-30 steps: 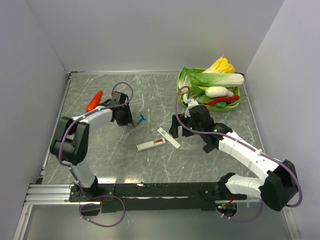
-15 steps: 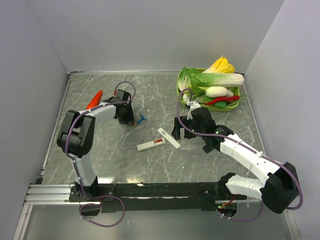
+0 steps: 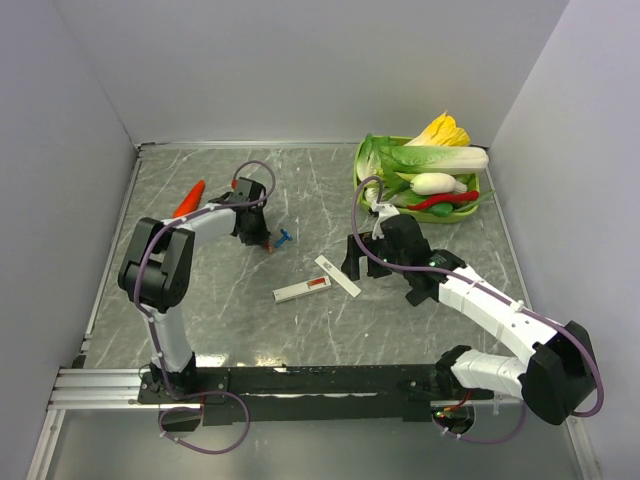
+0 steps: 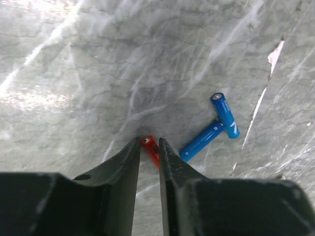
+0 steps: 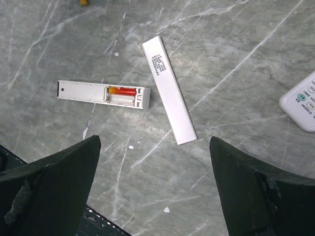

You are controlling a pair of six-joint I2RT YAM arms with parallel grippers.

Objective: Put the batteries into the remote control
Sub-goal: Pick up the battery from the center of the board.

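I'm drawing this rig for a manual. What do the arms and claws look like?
The left arm and right arm alternate white links with bulky black joints, and a thin purple cable loops along each. The left claw has two black, flat, tapering fingers; the right claw looks dark and wedge-shaped. No markings show.

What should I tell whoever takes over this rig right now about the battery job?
Left gripper: closing on the second battery, beside the blue piece.
Right gripper: open, above the remote and its back cover.
Done: first battery sits in the remote's open bay; cover off, lying beside it.
Left to do: carry the second battery over, seat it in the empty slot, refit the cover.
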